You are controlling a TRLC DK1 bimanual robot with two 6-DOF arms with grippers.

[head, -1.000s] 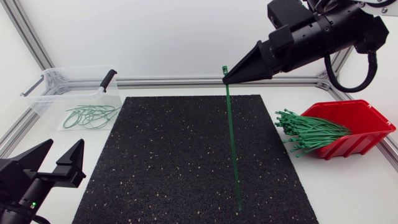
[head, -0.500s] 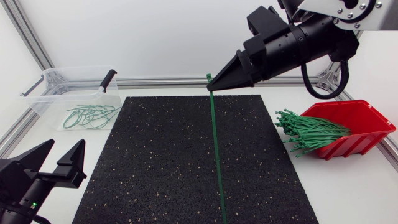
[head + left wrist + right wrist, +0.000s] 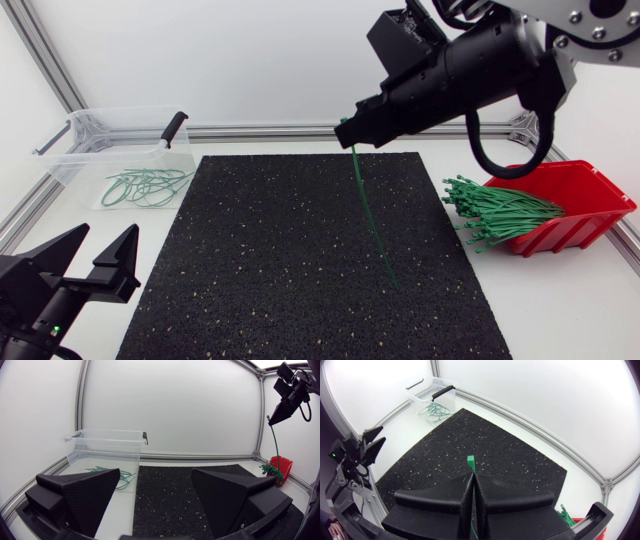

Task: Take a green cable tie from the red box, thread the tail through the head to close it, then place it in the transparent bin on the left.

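The tie [image 3: 372, 215] is clamped near its head in the right pincer [image 3: 350, 124], high over the mat [image 3: 260, 260], its long axis near upright with the tail hanging. The left pincer [image 3: 105, 240], fingers apart, is set low and well apart, on the bin's [image 3: 70, 160] side.

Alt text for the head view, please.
The right gripper, raised over the black mat, is shut on a green cable tie hanging from it. The left gripper rests open beside the mat; the red box holds more ties.
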